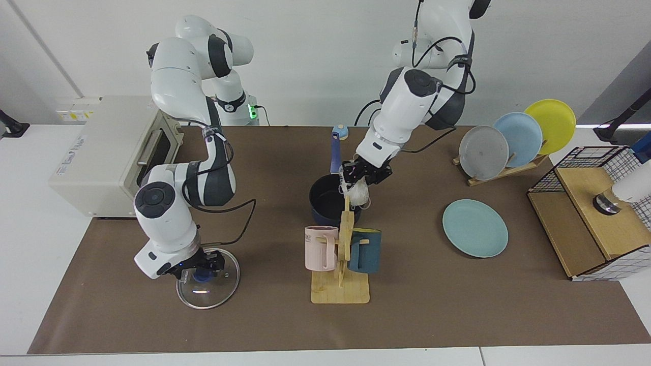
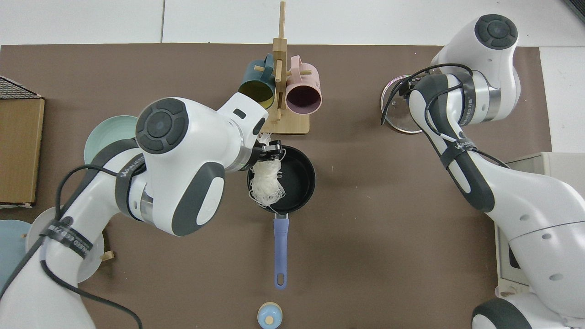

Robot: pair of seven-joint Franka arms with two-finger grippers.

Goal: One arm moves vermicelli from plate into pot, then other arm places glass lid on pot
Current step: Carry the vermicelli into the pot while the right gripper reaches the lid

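Note:
My left gripper point(image 1: 362, 176) is shut on the vermicelli point(image 1: 359, 191), a white bundle hanging over the rim of the dark pot point(image 1: 328, 201). From above, the vermicelli point(image 2: 267, 183) dangles inside the pot point(image 2: 297, 180) at its edge, under the left gripper point(image 2: 270, 153). The teal plate point(image 1: 475, 229) lies bare on the mat. My right gripper point(image 1: 201, 269) is down on the glass lid point(image 1: 211, 295), its fingers set either side of the blue knob point(image 1: 203, 277). In the top view the right arm covers most of the lid point(image 2: 394, 123).
A wooden mug stand point(image 1: 341, 284) with a pink and a teal mug rises right in front of the pot. A toaster oven point(image 1: 96, 152) sits behind the right arm. A plate rack point(image 1: 516, 137) and a wire basket point(image 1: 595, 213) stand beyond the teal plate.

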